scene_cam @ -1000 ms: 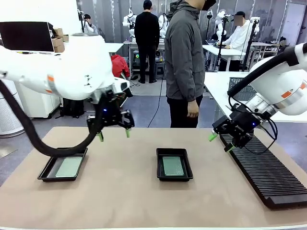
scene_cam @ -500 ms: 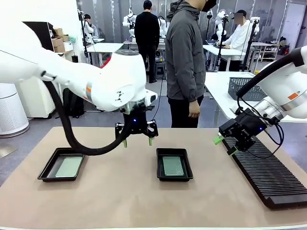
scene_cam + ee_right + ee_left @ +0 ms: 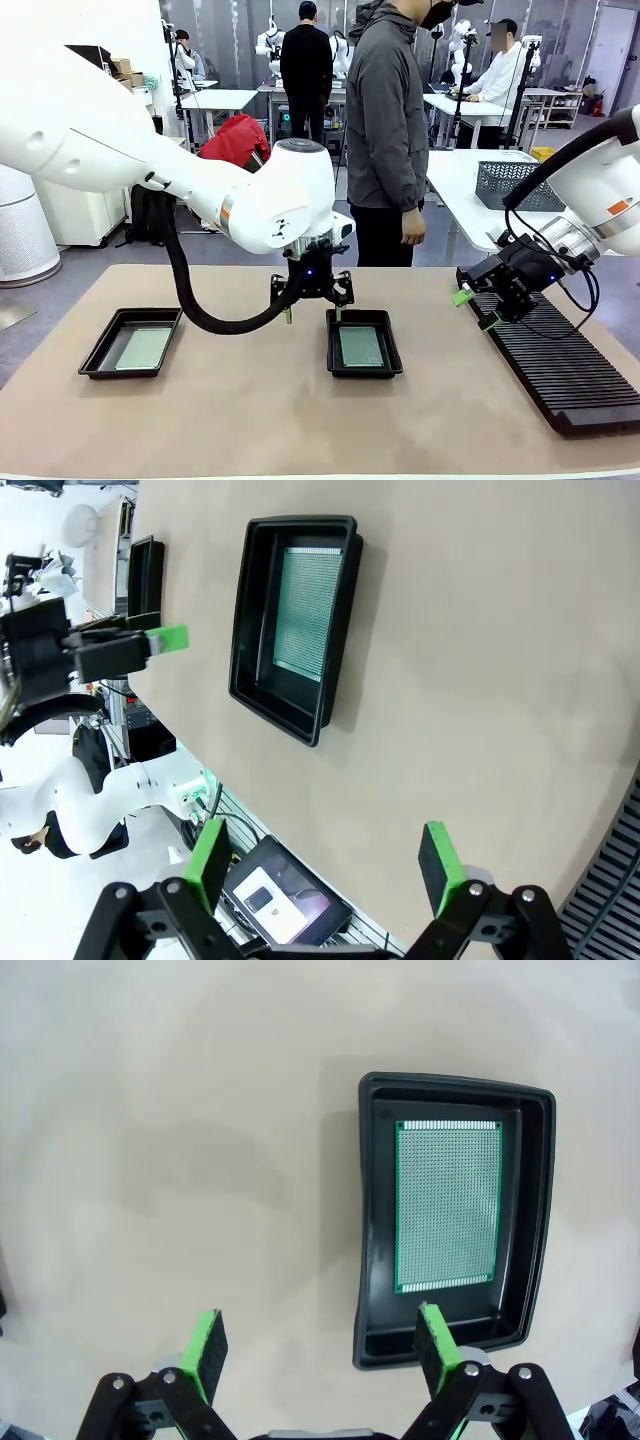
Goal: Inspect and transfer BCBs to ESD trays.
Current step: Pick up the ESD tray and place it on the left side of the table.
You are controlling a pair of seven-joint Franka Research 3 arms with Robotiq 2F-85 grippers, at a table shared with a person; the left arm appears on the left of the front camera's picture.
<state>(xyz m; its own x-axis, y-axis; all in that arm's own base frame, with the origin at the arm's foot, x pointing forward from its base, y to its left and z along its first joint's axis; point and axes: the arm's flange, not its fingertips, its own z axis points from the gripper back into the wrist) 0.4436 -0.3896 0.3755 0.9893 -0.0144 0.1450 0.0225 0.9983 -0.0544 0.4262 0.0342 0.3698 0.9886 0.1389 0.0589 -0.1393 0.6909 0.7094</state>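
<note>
Two black ESD trays lie on the tan mat. The left tray (image 3: 100,350) holds a pale grey-green BCB (image 3: 143,348). The middle tray (image 3: 332,350) holds a green BCB (image 3: 361,346). My left gripper (image 3: 312,314) hangs open just above the middle tray's far-left corner. In the left wrist view the left gripper (image 3: 322,1345) is open and empty, one fingertip (image 3: 435,1345) over the tray's rim (image 3: 366,1260), the perforated BCB (image 3: 447,1205) flat inside. My right gripper (image 3: 475,310) is open and empty, beside the rack. The right wrist view shows the right gripper (image 3: 325,865) open, with the middle tray (image 3: 245,630) and its BCB (image 3: 305,610) farther off.
A long black slotted rack (image 3: 555,365) lies along the mat's right side. A person (image 3: 385,130) stands at the far edge, one hand (image 3: 410,235) hanging down. A grey mesh basket (image 3: 515,185) sits on the table behind. Open mat lies between the two trays.
My left arm has swung right, from above the open mat to the middle tray. My right gripper has drifted slightly right, closer to the rack. Both stay open.
</note>
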